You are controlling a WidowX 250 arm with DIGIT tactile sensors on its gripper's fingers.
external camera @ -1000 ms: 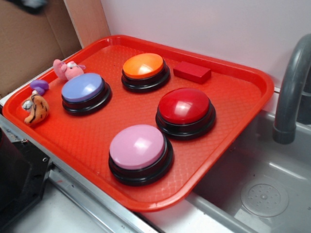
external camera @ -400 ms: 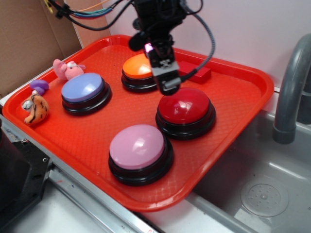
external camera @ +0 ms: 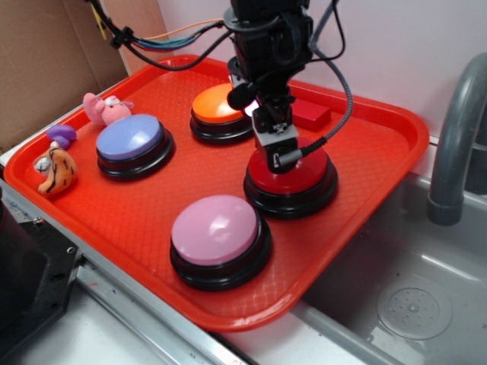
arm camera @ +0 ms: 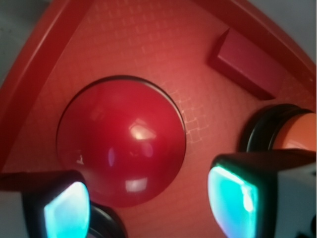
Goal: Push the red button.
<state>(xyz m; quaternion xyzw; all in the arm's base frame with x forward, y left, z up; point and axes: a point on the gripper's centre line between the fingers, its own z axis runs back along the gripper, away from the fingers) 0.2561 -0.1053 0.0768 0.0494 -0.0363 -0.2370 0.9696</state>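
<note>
Over the tray's right half your gripper is hanging with fingers spread apart, tip still above the red button; it is not pressing yet.

Black robot arm enters from the top of the exterior view, descending near-vertical, bundled black and coloured cables trailing off to upper left and one black cable looping down its right side. Black-and-grey gripper points downward, its tip low but still above the surface beneath it in the exterior view. Wrist view shows two fingers at the bottom corners, well apart, inner pads glowing teal, nothing held between them.
</note>
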